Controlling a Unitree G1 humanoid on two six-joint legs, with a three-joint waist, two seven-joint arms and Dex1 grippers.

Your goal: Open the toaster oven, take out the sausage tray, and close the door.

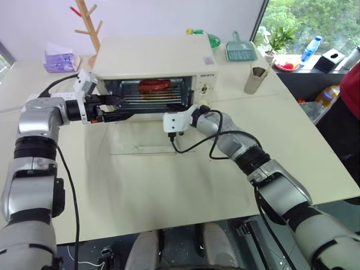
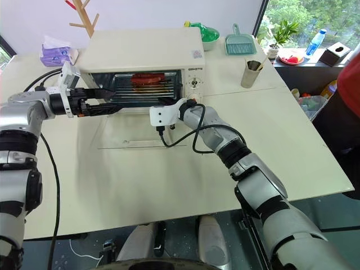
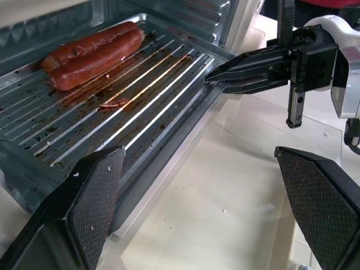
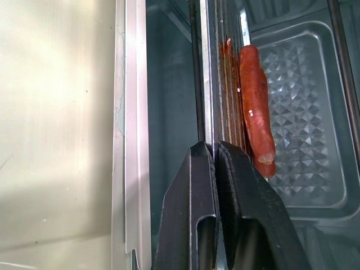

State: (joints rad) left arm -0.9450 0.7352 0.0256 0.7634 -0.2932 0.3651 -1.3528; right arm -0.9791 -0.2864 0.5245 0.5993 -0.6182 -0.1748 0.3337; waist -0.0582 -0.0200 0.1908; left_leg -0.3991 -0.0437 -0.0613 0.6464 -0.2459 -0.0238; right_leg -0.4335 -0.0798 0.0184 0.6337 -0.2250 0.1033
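Daylight pours in from the window point(image 1: 292, 17) at the upper right of the frame, and the table point(image 1: 169, 185) glows bright and even, shadows soft. Straight lines bow toward the picture edges. Up close, the sausage tray point(image 3: 129, 107) glints along its ribs, and the nearest black fingers point(image 3: 90, 208) sit slightly soft.

Your left gripper point(image 3: 208, 208) hangs just in front of the toaster oven point(image 1: 152, 56), at its left side, fingers spread wide and holding nothing. Your right gripper point(image 4: 215, 169) reaches level into the oven's mouth, fingers pinched on the front rim of the sausage tray point(image 3: 101, 118).
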